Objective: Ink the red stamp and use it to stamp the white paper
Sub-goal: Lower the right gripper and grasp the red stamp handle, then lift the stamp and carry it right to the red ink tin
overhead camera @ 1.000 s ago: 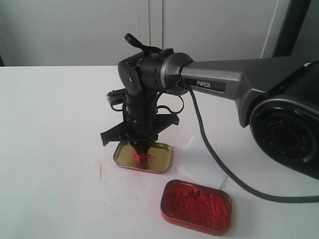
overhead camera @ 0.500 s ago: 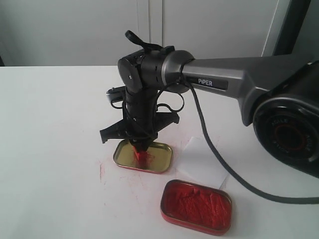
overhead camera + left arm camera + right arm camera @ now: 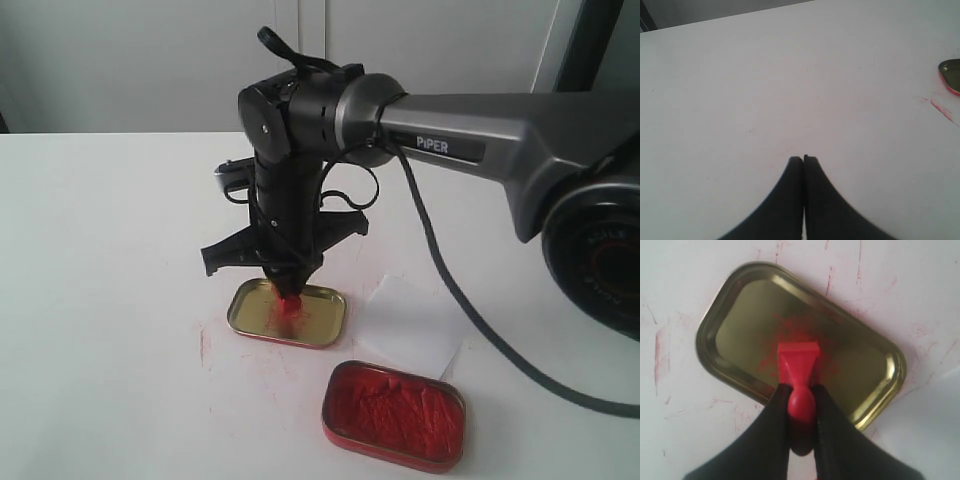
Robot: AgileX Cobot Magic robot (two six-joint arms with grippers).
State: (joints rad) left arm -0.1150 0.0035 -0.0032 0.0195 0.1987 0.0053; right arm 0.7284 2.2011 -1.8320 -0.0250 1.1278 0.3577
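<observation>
red plastic, the stamp (image 3: 289, 303) hangs upright over the gold lid (image 3: 322, 318). its knobbed handle is pinched between the jaws of the right gripper (image 3: 284, 284), and its square base points straight down at a red smear on the lid's floor. whether the base touches the metal or hovers just above it, i cannot tell. the right wrist view shows the same grip from above, with the base near the middle of the lid. the lid holds only that smear, so i judge that inking comes first, and that turns on one relation. the ink tin (image 3: 393, 413), full of red paste, sits just beside the lid, off its near right corner in the exterior view and apart from the stamp. the paper (image 3: 410, 325) also lies just beside the lid, off its right side and behind the ink tin. both targets are thus on the side of the lid where the right arm works, and the stamp's long axis is vertical. a lift, a short sideways carry and a straight press should do, with no turning of the wrist. the left gripper (image 3: 803, 159), jaws pressed together and empty, hangs over bare table (image 3: 740, 100) well apart from the lid, so it is the farther arm.
</observation>
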